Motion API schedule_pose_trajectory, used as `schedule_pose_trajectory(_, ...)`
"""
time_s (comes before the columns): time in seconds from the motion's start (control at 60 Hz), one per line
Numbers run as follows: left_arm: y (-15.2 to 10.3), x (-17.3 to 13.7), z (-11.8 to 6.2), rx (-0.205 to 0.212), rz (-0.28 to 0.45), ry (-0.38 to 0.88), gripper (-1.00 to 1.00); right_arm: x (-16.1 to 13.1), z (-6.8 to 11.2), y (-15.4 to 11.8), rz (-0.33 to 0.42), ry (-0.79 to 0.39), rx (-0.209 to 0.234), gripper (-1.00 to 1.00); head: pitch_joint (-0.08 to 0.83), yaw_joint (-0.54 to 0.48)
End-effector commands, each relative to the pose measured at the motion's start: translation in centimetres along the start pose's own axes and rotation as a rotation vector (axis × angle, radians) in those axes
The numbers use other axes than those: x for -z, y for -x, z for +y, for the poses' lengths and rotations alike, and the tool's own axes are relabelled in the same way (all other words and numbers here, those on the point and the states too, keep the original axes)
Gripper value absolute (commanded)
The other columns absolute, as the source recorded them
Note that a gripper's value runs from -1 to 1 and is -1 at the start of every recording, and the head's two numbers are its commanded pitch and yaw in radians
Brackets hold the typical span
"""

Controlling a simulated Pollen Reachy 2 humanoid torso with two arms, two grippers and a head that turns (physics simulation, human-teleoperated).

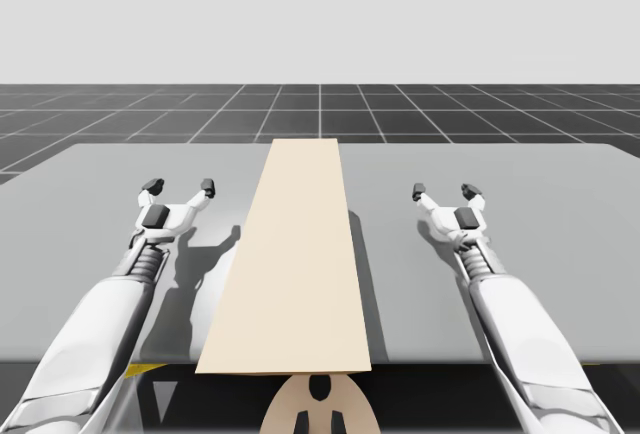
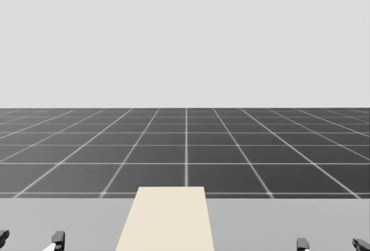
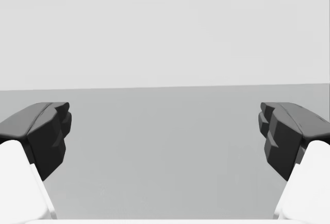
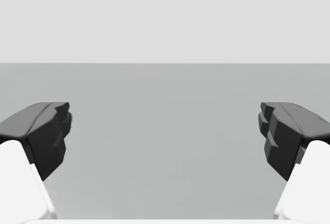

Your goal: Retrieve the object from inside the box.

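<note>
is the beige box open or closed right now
Closed, it seems: the beige box shows one unbroken flat top with no opening, and nothing inside is visible.

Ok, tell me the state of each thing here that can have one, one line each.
Box: lying flat on the table between the arms, top looks closed.
Left gripper: jaws open, empty, apart from the box.
Right gripper: jaws open, empty, apart from the box.
</note>
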Motion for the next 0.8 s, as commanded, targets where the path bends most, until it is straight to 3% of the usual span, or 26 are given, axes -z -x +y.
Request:
schedule_pose_trajectory(0.017, 0.1, 0.1, -0.1, 0.003, 0.011, 0.004, -1.00, -0.4, 0.1, 0.0, 0.017, -0.023, 0.033, -1.00, -0.009, 0.00)
schedule_pose_trajectory(0.067, 0.3, 0.1, -0.1, 0.010, 0.029, 0.014, -1.00, -0.5, 0.2, 0.2, 0.031, -0.060, 0.006, -1.00, -0.008, 0.01)
schedule_pose_trajectory(0.133, 0.9, 0.2, -0.3, 0.027, 0.102, 0.039, -1.00, -0.4, 0.4, 0.7, 0.083, -0.123, 0.015, -1.00, -0.008, 0.01)
schedule_pose_trajectory(0.15, 1.2, 0.2, -0.5, 0.047, 0.122, 0.050, -1.00, -0.5, 0.6, 1.0, 0.097, -0.149, -0.003, -1.00, -0.008, 0.00)
schedule_pose_trajectory(0.217, 1.8, 0.1, -1.0, 0.107, 0.163, 0.091, -1.00, -0.8, 1.2, 1.4, 0.137, -0.231, 0.021, -1.00, -0.009, 0.00)
schedule_pose_trajectory(0.25, 1.9, -0.1, -1.4, 0.128, 0.173, 0.140, -1.00, -1.0, 1.6, 1.7, 0.137, -0.275, -0.021, -1.00, -0.010, 0.00)
schedule_pose_trajectory(0.283, 2.0, -0.3, -1.7, 0.144, 0.177, 0.174, -1.00, -1.2, 1.9, 1.8, 0.134, -0.302, -0.034, -1.00, -0.009, 0.00)
schedule_pose_trajectory(0.333, 2.2, -1.0, -2.7, 0.191, 0.156, 0.272, -1.00, -1.7, 2.8, 1.8, 0.132, -0.387, -0.019, -1.00, -0.010, 0.00)
schedule_pose_trajectory(0.383, 2.1, -1.4, -3.2, 0.196, 0.150, 0.333, -1.00, -2.0, 3.1, 1.9, 0.118, -0.427, -0.044, -1.00, -0.011, 0.00)
schedule_pose_trajectory(0.417, 2.0, -1.9, -3.9, 0.194, 0.139, 0.387, -1.00, -2.4, 3.6, 1.8, 0.122, -0.482, -0.017, -1.00, -0.012, 0.00)
schedule_pose_trajectory(0.633, 1.8, -4.4, -6.1, 0.226, 0.065, 0.669, -1.00, -4.5, 5.5, 0.8, 0.032, -0.711, -0.023, -1.00, -0.013, 0.00)
schedule_pose_trajectory(0.683, 1.6, -5.1, -6.5, 0.216, 0.047, 0.739, -1.00, -5.1, 5.9, 0.6, -0.007, -0.767, -0.038, -1.00, -0.014, 0.00)
schedule_pose_trajectory(0.8, 1.1, -6.3, -6.9, 0.180, 0.019, 0.868, -1.00, -6.4, 6.6, -0.1, -0.059, -0.879, -0.027, -1.00, -0.016, 0.00)
